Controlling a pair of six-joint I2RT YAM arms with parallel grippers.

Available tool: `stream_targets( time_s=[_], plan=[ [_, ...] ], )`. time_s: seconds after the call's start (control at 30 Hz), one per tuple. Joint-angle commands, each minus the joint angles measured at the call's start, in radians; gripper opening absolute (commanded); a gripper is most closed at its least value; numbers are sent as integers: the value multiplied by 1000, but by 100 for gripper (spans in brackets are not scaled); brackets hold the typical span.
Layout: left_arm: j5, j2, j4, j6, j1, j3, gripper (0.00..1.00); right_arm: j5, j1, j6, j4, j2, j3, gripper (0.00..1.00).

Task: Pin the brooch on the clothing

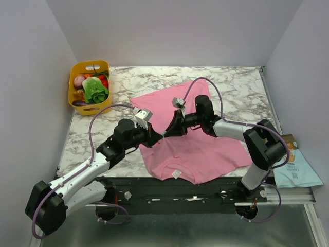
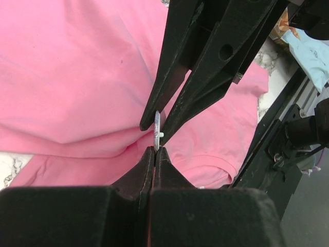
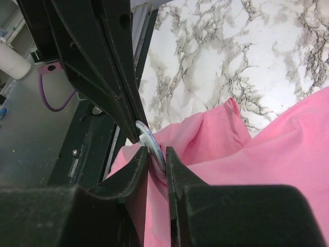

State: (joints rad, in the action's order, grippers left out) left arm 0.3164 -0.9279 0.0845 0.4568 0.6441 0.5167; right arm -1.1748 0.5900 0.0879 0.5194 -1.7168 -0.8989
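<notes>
The pink T-shirt [image 1: 200, 149] lies spread on the marble table, its white label [image 1: 176, 174] near the front edge. My two grippers meet tip to tip over the shirt's left part. The brooch [image 3: 152, 145], a small round disc seen edge-on, sits between them, also in the left wrist view [image 2: 157, 126]. My right gripper [image 3: 157, 154] is shut on the brooch together with a raised fold of the pink cloth [image 3: 267, 149]. My left gripper [image 2: 155, 150] is shut, its tips pinching the disc's opposite rim. The right gripper's fingers [image 2: 205, 62] come in from above in the left wrist view.
A yellow basket [image 1: 90, 67] of toy vegetables stands at the table's back left. A light blue snack bag [image 1: 295, 167] lies off the table's right front corner. The metal rail of the arm mount [image 1: 205, 193] runs along the near edge.
</notes>
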Motion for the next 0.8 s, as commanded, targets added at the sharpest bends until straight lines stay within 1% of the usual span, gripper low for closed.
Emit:
stream_targets(
  time_s=[0.0, 0.43, 0.77],
  plan=[
    [104, -2, 118, 36, 12, 65, 0, 33, 50, -30, -21, -24, -44, 24],
    [112, 24, 110, 42, 12, 59, 0, 64, 51, -36, -53, -32, -55, 18],
    [29, 110, 35, 26, 12, 22, 0, 72, 51, -33, -32, -23, -40, 17]
  ],
)
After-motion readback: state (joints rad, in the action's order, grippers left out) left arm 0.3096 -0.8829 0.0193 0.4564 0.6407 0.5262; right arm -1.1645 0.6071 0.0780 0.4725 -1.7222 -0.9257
